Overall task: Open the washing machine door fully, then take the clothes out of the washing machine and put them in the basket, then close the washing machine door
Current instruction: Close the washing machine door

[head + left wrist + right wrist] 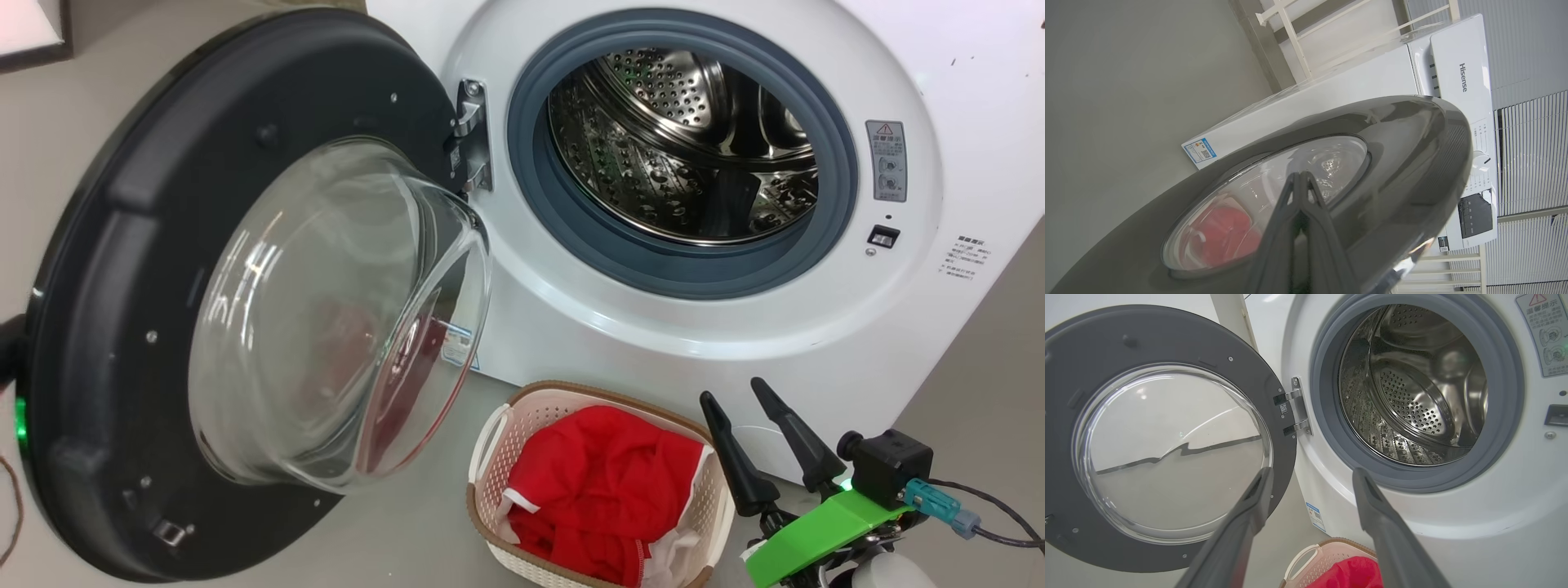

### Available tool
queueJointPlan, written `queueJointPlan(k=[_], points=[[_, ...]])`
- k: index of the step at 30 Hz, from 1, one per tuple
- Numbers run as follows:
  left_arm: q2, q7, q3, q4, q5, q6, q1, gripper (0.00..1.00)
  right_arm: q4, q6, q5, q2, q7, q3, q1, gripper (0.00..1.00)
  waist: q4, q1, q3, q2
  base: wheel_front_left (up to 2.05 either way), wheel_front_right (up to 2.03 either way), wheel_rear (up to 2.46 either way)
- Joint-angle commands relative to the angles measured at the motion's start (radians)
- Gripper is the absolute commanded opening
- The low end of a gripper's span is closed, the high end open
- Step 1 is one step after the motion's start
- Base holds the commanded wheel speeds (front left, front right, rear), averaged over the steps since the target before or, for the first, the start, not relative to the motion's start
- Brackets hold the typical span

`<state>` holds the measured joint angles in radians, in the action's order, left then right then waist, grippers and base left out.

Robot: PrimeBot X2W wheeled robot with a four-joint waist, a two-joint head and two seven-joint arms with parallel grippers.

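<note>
The washing machine door point(106, 245) stands swung out to the left, its clear glass bowl bulging toward me. The washing machine point(571, 327) shows a bare steel drum point(678, 147) inside its grey ring. On the floor in front sits the basket point(498, 457), with the red clothes point(604, 474) bunched inside it. My right gripper point(735, 390) hovers open just right of the basket, holding nothing; the right wrist view has it point(1312, 473) above the basket point(1310, 563). My left gripper point(1300, 177) is shut against the door's glossy outer face point(1404, 163).
Grey floor spreads to the left of the door and around the basket. A cable point(996, 514) trails from my right wrist. In the left wrist view a white rack frame point(1290, 36) stands behind the machine. A blue label point(1315, 516) marks the machine's lower corner.
</note>
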<state>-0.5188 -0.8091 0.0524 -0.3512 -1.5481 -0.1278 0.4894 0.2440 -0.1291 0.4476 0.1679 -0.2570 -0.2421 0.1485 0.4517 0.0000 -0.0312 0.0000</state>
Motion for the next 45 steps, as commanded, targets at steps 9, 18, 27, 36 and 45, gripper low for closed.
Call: queueJointPlan(k=[9, 18, 27, 36, 45], points=[[-0.017, -0.056, 0.012, 0.162, -0.032, -0.035, -0.037, 0.00, -0.023, -0.002, 0.012, -0.002, -0.005, -0.016, 0.012, 1.00, -0.013, 0.0000, 0.005, 0.0000, 0.00, 0.00, 0.00], [0.011, -0.090, -0.001, 0.272, -0.062, -0.065, -0.057, 0.00, -0.021, -0.002, 0.014, -0.003, -0.005, -0.013, 0.017, 1.00, -0.040, 0.0000, 0.005, 0.0000, 0.00, 0.00, 0.00], [0.023, -0.111, -0.016, 0.352, -0.072, -0.086, -0.079, 0.00, -0.020, -0.002, 0.015, -0.005, -0.005, -0.013, 0.020, 1.00, -0.081, 0.0000, 0.003, 0.0000, 0.00, 0.00, 0.00], [0.037, -0.125, -0.031, 0.437, -0.079, -0.096, -0.095, 0.00, -0.024, -0.002, 0.013, -0.006, -0.005, -0.008, 0.018, 1.00, -0.135, 0.0000, 0.010, 0.0000, 0.00, 0.00, 0.00], [0.052, -0.131, -0.043, 0.483, -0.082, -0.109, -0.098, 0.00, -0.025, -0.002, 0.012, -0.005, -0.005, -0.006, 0.022, 1.00, -0.192, 0.0000, 0.016, 0.0000, 0.00, 0.00, 0.00]])
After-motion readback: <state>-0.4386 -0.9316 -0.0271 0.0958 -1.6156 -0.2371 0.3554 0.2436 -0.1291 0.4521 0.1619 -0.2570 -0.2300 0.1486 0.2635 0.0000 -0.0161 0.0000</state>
